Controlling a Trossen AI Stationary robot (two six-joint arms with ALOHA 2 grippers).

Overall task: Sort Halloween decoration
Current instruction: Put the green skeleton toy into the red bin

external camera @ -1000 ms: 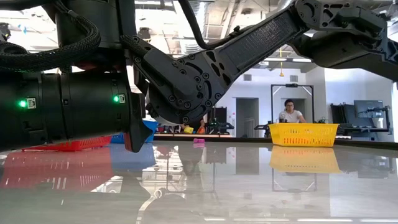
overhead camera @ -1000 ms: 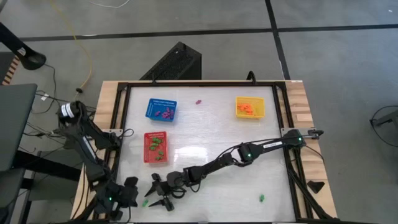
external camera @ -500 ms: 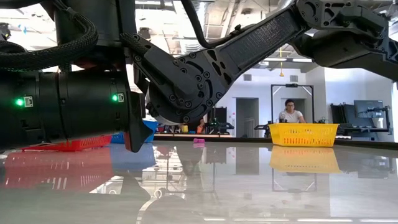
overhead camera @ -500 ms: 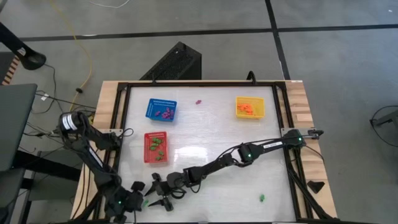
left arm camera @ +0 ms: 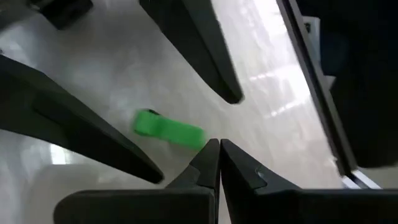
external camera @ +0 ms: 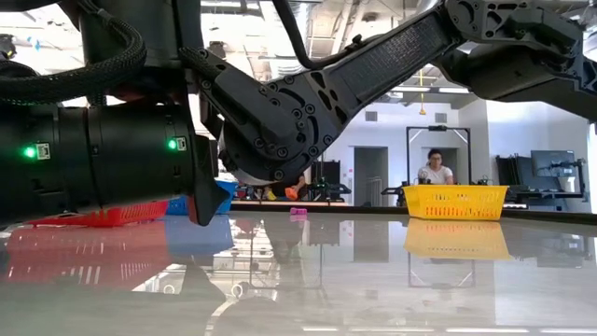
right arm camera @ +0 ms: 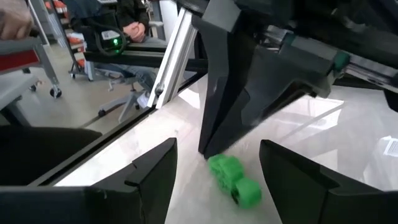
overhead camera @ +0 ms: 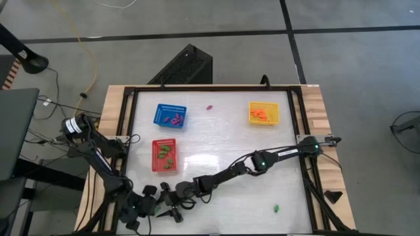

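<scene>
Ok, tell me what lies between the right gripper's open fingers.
A green trinket lies on the table between the right gripper fingers, touched by the shut left gripper; the right wrist view shows it.

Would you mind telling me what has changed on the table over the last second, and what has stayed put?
The left gripper, jaws shut, has slid rightward along the table's near edge toward the right gripper, so its tips now touch the green trinket between the right gripper's open jaws. Nothing was taken hold of or let go. The right arm, the blue basket, the red basket and the yellow basket stayed as they were.
</scene>
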